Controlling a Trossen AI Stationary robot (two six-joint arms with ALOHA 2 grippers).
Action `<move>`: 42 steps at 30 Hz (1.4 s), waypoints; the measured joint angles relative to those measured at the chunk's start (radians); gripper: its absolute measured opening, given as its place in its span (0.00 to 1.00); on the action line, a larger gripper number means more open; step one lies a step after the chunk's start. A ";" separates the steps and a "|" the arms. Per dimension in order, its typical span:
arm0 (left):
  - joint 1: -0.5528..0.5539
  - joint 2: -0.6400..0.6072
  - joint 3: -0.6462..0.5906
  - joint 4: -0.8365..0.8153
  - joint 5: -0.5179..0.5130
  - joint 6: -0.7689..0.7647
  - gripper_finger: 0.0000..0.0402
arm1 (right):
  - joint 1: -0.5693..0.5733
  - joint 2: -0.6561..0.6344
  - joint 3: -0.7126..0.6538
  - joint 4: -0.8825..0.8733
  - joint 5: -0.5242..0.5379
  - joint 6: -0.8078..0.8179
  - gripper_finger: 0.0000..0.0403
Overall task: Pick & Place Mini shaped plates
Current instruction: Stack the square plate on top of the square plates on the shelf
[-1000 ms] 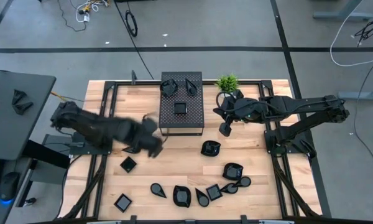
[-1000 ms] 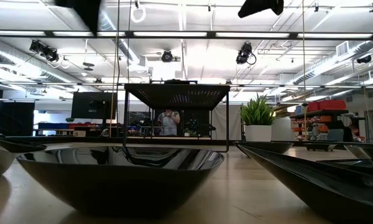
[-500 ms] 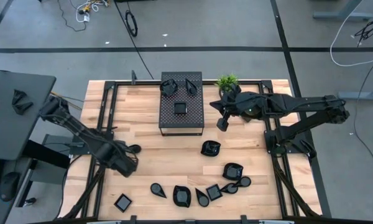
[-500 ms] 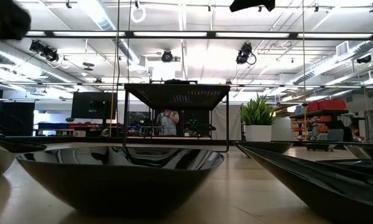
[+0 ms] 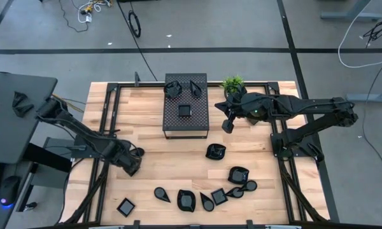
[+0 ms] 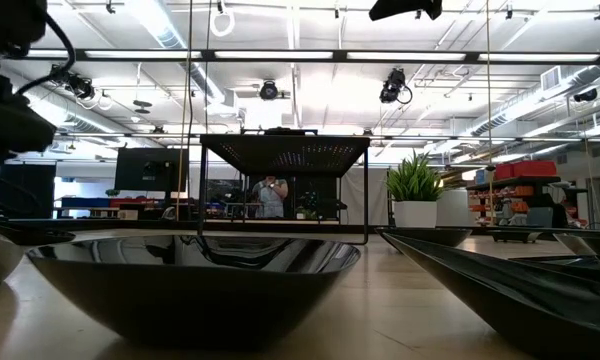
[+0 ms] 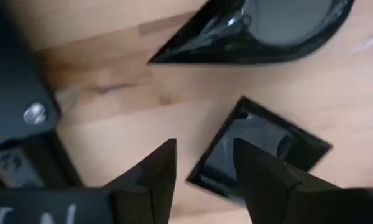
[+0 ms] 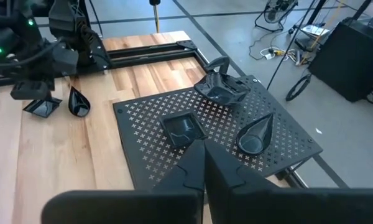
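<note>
While hovering over square mini plate [image 7: 255,152] near surface's left edge, left hand [image 5: 131,166] spread, empty. Glossy, light, rigid, likely slippery; pinch raised rim. Right hand [image 5: 227,126] closed, empty.

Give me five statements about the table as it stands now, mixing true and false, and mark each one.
1. Three mini plates lie on top of the perforated box. True.
2. The right gripper has a plate between its fingers. False: its fingers are shut on nothing, up beside the box.
3. The left gripper is over a square plate with its fingers apart. True.
4. The potted plant stands on the box. False: it stands on the table, just right of the box.
5. Most of the loose plates lie in a cluster along the near edge of the table. True.
</note>
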 joint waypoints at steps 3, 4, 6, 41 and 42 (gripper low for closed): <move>0.001 0.000 -0.025 0.042 -0.010 0.027 0.35 | 0.000 0.000 0.000 0.000 0.000 0.000 0.02; 0.001 0.000 -0.032 0.050 -0.011 0.035 0.34 | 0.000 0.000 0.000 0.000 0.000 0.000 0.02; 0.001 0.000 -0.049 0.082 -0.012 0.056 0.30 | 0.000 0.000 0.000 0.003 0.000 0.000 0.02; 0.480 0.100 0.662 0.048 -0.084 0.841 0.01 | -0.030 -0.007 -0.001 0.038 -0.028 0.044 0.02; 0.523 0.129 0.710 0.031 -0.075 0.929 0.01 | -0.029 -0.011 -0.001 0.027 -0.044 0.053 0.02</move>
